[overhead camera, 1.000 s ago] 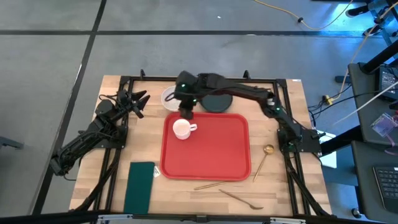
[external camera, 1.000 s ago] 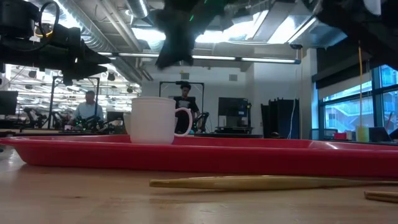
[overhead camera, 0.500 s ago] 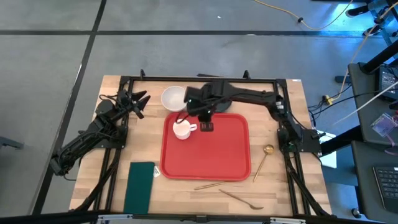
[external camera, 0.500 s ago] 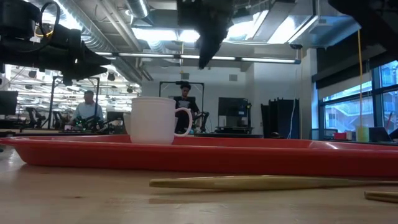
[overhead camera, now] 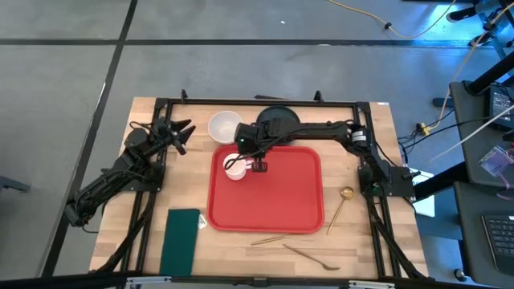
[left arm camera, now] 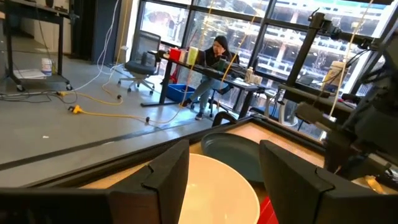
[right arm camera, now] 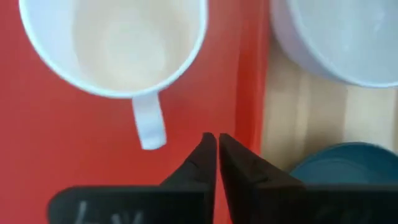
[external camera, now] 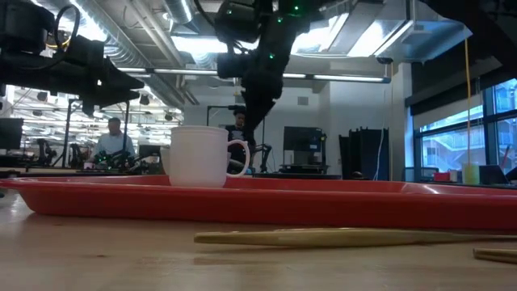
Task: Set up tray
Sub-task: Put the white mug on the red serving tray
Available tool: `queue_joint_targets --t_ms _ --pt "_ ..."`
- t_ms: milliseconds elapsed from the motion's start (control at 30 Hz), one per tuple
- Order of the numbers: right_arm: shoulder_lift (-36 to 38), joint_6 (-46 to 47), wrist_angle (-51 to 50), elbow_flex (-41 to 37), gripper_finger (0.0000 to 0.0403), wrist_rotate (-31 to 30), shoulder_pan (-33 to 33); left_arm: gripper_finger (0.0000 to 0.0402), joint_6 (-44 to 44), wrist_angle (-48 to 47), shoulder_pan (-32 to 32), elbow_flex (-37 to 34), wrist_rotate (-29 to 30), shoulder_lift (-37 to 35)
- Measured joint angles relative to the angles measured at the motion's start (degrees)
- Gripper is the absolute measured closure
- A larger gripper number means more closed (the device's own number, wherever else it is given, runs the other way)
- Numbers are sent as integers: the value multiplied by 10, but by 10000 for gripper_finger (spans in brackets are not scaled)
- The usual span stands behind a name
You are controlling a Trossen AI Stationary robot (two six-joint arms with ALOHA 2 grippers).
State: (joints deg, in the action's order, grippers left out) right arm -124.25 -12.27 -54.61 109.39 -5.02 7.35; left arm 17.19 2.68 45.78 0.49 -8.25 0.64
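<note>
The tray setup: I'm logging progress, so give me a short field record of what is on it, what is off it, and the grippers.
tray: red, flat on the table
on tray: white mug near its far left corner, upright
off tray: white bowl, dark plate, green napkin, gold cutlery
right gripper: shut, empty, above the tray beside the mug handle
left gripper: open, waiting left of the bowl

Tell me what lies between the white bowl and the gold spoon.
In the high view, the red tray, carrying the white mug, lies between the white bowl and gold spoon.
</note>
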Motion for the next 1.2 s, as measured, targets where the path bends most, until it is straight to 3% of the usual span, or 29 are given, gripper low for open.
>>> queue_joint_targets --t_ms 300,1200 --pt "0 17 38 -51 396 45 -12 215 0 0 0 0 0 0" --pt "0 150 93 -55 401 134 -67 215 15 0 0 0 0 0"
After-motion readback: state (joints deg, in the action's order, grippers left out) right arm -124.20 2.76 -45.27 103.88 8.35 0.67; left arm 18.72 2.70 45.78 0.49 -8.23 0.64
